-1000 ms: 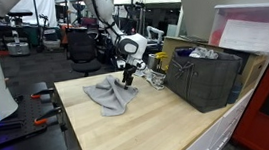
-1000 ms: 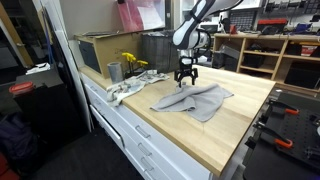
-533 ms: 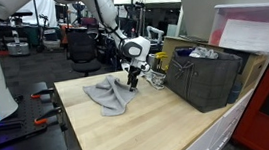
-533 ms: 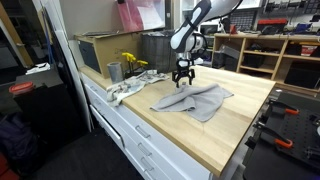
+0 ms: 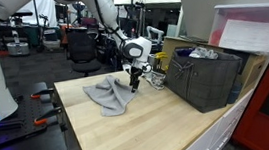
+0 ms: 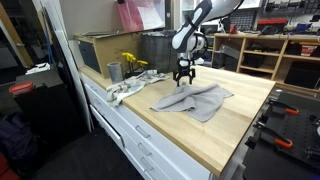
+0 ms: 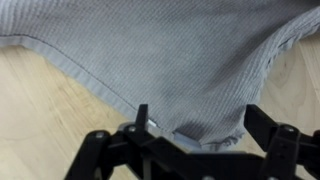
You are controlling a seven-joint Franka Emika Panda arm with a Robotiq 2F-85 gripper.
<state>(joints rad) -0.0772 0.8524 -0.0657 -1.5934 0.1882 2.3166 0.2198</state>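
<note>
Toward the far side of the wooden worktop [image 5: 131, 136] we see the hand [image 5: 132, 82] pointing straight down at one end of a grey cloth [image 5: 112, 95]. The cloth lies loosely rumpled on the wood and, in an exterior view, spreads away from the hand [image 6: 182, 81] toward the near edge as a flat, creased sheet [image 6: 197, 101].

From the wrist view the hand [image 7: 197, 128] has its fingers well apart, not clamped on anything. A bunched corner of the cloth [image 7: 170, 50] sits between them, and its stitched hem runs slantwise across the bare wood. We cannot quite tell whether the fingertips touch the fabric or hang just above it.

Just beyond the hand stands a black crate [image 5: 208, 82]. Near the worktop's end we also see a metal cup [image 6: 114, 71] and a white rag [image 6: 122, 92], both well apart from the cloth.
</note>
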